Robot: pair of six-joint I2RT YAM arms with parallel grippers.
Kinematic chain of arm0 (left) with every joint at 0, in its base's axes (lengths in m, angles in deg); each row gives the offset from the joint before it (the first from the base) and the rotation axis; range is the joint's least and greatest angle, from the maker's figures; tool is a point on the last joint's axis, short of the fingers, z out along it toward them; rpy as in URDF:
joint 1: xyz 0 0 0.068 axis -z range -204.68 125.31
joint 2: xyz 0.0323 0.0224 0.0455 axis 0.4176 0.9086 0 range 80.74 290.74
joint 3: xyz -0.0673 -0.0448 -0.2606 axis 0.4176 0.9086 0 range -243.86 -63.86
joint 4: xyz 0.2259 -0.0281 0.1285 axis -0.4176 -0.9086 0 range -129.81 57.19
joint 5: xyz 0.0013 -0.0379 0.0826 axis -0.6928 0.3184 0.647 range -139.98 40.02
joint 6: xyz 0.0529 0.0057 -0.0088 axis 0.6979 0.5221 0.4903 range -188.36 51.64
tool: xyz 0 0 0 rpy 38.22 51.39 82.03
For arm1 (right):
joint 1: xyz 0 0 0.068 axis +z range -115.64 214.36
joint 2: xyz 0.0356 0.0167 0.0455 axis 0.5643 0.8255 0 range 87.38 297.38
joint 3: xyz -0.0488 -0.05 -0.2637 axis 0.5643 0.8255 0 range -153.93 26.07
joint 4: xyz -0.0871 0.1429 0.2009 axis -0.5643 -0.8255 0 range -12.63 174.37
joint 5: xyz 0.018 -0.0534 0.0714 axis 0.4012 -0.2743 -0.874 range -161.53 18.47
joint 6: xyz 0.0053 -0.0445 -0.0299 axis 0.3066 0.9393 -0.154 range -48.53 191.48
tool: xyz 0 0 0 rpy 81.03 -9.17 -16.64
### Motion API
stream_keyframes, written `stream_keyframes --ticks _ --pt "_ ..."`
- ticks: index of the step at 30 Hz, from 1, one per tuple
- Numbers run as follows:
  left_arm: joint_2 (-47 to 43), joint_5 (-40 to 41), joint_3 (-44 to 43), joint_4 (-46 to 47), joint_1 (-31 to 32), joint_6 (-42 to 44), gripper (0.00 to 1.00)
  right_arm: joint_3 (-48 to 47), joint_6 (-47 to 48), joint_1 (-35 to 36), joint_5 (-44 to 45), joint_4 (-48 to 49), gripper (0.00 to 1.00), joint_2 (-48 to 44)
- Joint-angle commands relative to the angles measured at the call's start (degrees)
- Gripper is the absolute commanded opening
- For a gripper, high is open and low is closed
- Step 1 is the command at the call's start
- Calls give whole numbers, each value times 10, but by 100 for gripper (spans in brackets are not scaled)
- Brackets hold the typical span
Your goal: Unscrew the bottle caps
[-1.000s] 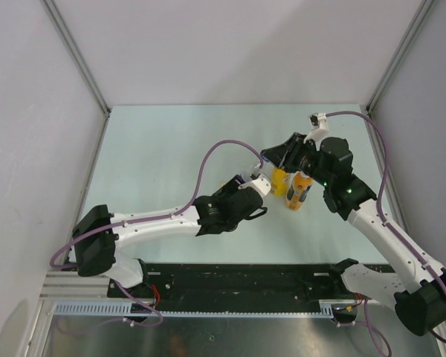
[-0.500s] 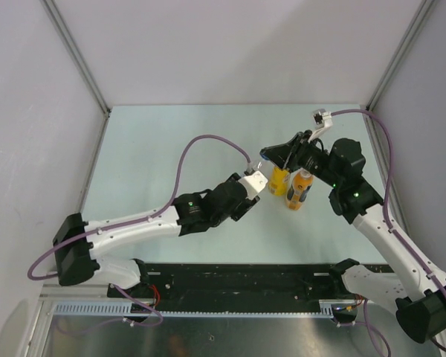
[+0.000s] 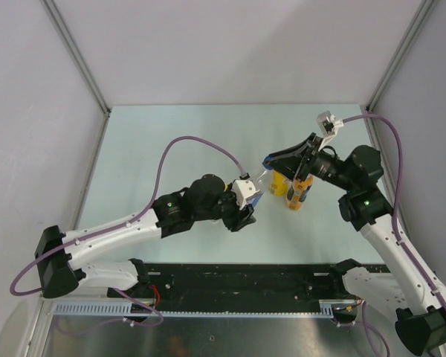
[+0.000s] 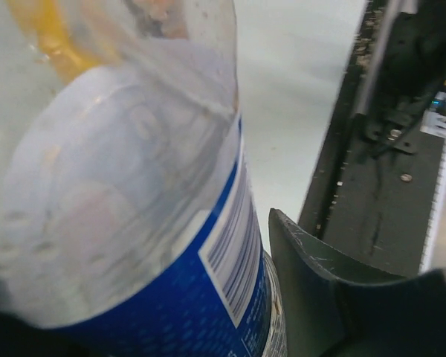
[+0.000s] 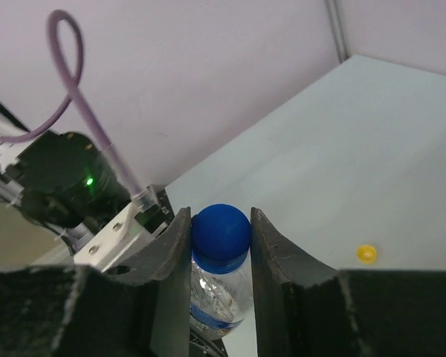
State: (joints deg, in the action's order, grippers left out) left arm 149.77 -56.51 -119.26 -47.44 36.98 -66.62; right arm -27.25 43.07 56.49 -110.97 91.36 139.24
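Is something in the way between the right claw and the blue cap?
No, nothing visible. The right gripper pinches the blue cap directly on both sides, atop the bottle that the left gripper holds.

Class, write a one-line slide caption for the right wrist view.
Right hand pinches the blue cap of the clear bottle; a yellow cap lies on the table.

Three bottles (one clear bottle); two caps visible: blue cap, yellow cap.
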Motion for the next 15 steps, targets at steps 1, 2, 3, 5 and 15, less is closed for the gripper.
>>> stream_keyframes --ticks 1,2,3,5,15 --pt "-30 -207 5 55 8 74 33 11 21 -5 -49 58 0 -8" --pt "-32 -230 5 57 5 76 33 14 21 -6 -58 65 0 -11" --pt "-34 -252 6 59 1 78 33 16 21 -6 -68 73 0 -13" --pt "-37 -314 8 62 -9 82 33 23 21 -7 -88 90 0 -19" --pt "-25 -561 -2 72 -70 82 35 39 14 -6 -191 166 0 -41"
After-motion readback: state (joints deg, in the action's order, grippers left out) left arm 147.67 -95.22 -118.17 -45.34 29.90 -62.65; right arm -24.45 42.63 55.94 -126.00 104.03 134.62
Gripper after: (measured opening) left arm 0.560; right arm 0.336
